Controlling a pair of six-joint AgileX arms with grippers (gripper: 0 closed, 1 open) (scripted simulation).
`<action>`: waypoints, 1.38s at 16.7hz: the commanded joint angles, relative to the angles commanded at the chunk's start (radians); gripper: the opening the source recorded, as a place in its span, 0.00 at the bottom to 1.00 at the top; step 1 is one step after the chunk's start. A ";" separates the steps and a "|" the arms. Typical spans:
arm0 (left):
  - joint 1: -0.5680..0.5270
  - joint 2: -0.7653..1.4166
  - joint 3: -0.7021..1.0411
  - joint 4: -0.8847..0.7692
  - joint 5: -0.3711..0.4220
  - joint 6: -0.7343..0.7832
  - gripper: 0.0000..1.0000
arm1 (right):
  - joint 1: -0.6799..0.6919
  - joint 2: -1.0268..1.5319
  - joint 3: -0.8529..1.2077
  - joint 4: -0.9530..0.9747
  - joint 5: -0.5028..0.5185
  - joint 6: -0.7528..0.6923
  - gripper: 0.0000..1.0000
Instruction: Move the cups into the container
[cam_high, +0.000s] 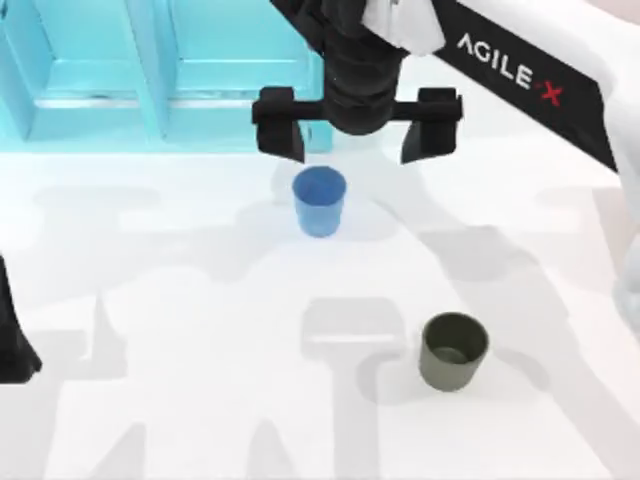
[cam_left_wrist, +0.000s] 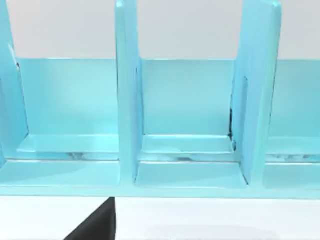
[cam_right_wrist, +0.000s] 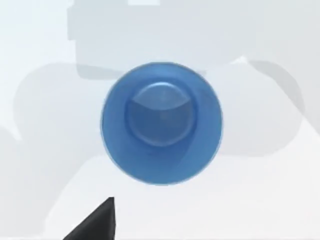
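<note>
Right gripper (cam_high: 355, 140) poised above the blue cup (cam_high: 319, 200), fingers spread wide, holding nothing. Blue cup upright on the white surface (cam_high: 150, 300) near the turquoise container (cam_high: 100, 70); olive-green cup (cam_high: 453, 350) well apart, nearer the front. Left arm parked at the left edge; cannot tell its fingers. Risk: off-centre descent tipping the cup.

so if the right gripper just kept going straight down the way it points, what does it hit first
Most likely the bright blue tapered plastic cup: the right wrist view looks straight into its open mouth. The right gripper hangs open above it; seen from above it sits slightly offset, so depth is uncertain.
</note>
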 joint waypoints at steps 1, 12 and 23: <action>0.000 0.000 0.000 0.000 0.000 0.000 1.00 | 0.001 0.003 0.005 0.001 0.001 -0.001 1.00; 0.000 0.000 0.000 0.000 0.000 0.000 1.00 | -0.024 0.084 -0.110 0.210 -0.004 -0.026 1.00; 0.000 0.000 0.000 0.000 0.000 0.000 1.00 | -0.034 0.122 -0.156 0.288 -0.006 -0.035 0.70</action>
